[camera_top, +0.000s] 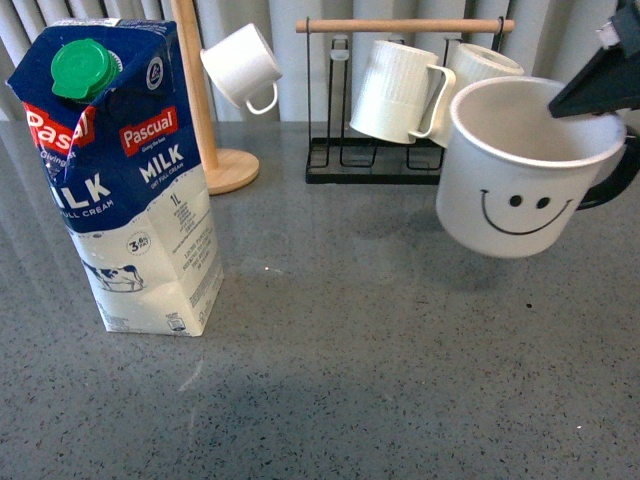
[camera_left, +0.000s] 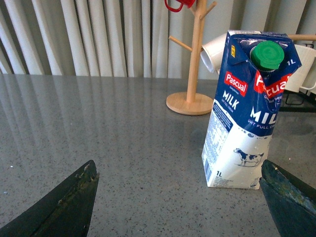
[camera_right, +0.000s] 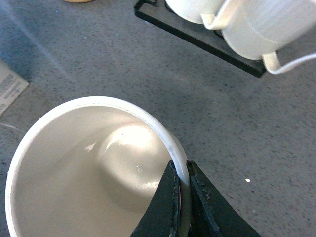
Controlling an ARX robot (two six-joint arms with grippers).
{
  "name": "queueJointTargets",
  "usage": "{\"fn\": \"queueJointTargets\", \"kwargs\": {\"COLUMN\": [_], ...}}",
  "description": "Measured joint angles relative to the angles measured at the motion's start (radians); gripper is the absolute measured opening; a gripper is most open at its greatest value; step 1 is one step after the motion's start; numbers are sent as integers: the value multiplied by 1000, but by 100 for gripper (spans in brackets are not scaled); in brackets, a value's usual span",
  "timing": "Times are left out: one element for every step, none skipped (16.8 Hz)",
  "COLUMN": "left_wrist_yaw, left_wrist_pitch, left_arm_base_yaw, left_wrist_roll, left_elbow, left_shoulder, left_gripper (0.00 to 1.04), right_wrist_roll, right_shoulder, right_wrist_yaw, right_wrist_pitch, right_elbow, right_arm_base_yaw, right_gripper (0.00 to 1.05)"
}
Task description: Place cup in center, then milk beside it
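Observation:
The cup (camera_top: pixel 510 180), a wide white mug with a black smiley face and dark handle, hangs tilted above the table at the right. My right gripper (camera_right: pixel 180 170) is shut on the cup (camera_right: pixel 89 168), pinching its rim with one finger inside and one outside. The milk (camera_top: pixel 125 180), a blue and white Pascual carton with a green cap, stands upright at the left. In the left wrist view the milk (camera_left: pixel 247 108) stands just ahead of my open left gripper (camera_left: pixel 178 177), nearer one of its fingers (camera_left: pixel 289 197); nothing lies between the fingers.
A wooden mug tree (camera_top: pixel 205 110) holds a small plain white cup (camera_top: pixel 242 66) at the back. A black wire rack (camera_top: pixel 365 160) with ribbed white mugs (camera_top: pixel 395 90) stands behind the cup. The grey speckled table (camera_top: pixel 340 380) stretches across the front.

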Motion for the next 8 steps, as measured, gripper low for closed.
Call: {"fn": "queueJointTargets", "kwargs": {"left_wrist_yaw": [0, 0, 0, 0, 0, 0, 0, 0], "left_wrist_pitch": [0, 0, 0, 0, 0, 0, 0, 0], "left_arm_base_yaw": [0, 0, 0, 0, 0, 0, 0, 0], "left_wrist_roll": [0, 0, 0, 0, 0, 0, 0, 0], "left_elbow": [0, 0, 0, 0, 0, 0, 0, 0], "left_shoulder": [0, 0, 0, 0, 0, 0, 0, 0], "left_gripper": [98, 98, 98, 98, 98, 98, 98, 98], "right_wrist_roll": [5, 13, 17, 23, 26, 26, 27, 26], "right_shoulder": [1, 6, 10, 19, 34, 48, 63, 77], "right_wrist_yaw": [0, 0, 0, -1, 0, 0, 1, 2], "right_wrist_pitch": [3, 14, 22, 29, 45, 55, 58, 64], "right_elbow": [0, 0, -1, -2, -5, -17, -29, -39], "right_arm_base_yaw": [23, 45, 62, 76, 89, 96, 101, 106], "right_gripper": [3, 3, 3, 3, 3, 3, 3, 3]}}
